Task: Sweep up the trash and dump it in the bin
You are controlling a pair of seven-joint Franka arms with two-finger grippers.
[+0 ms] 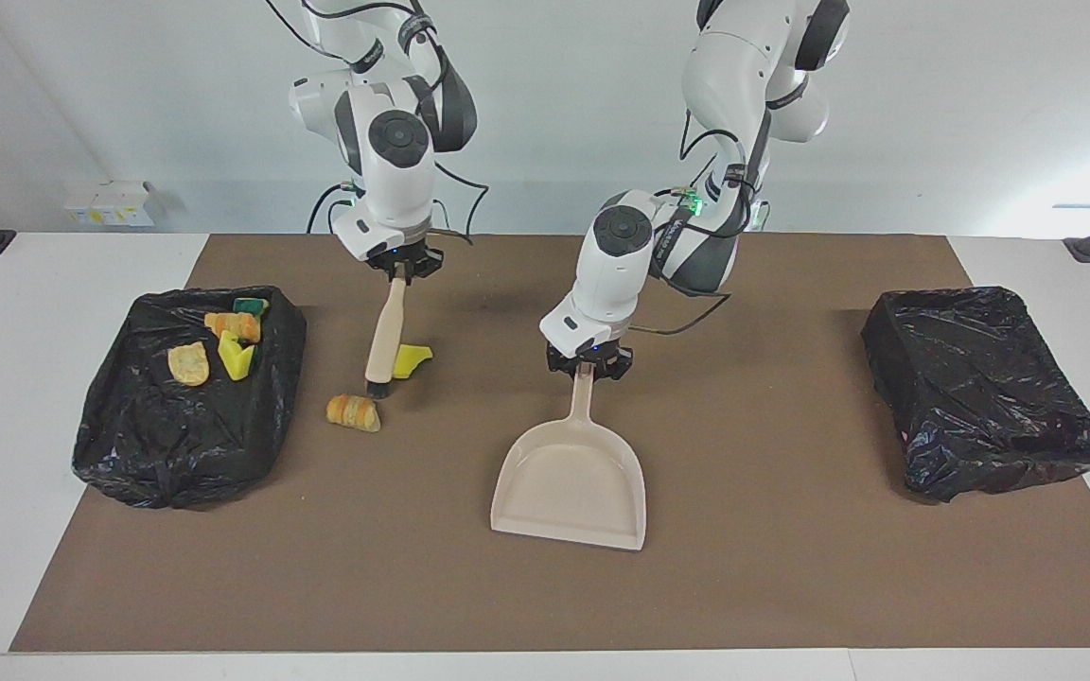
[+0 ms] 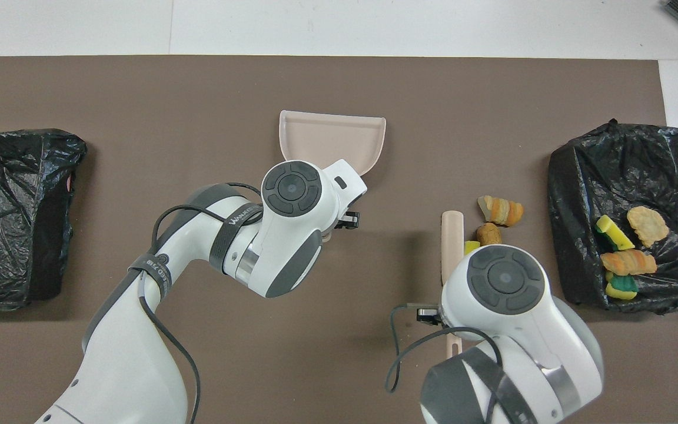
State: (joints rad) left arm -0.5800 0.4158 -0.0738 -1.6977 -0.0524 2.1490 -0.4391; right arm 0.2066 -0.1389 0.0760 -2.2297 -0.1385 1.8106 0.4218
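Two black-bagged bins at table ends. Left gripper clamped on dustpan handle, mid-mat. Right gripper pinching brush, bristles beside loose trash near the right arm's bin; other scraps inside it.

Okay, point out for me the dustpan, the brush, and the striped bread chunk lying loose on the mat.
dustpan (image 1: 571, 487): facing view, middle of its pan floor.
brush (image 1: 386, 333): facing view, midway down its handle.
striped bread chunk (image 1: 353, 412): facing view, centre of its top.
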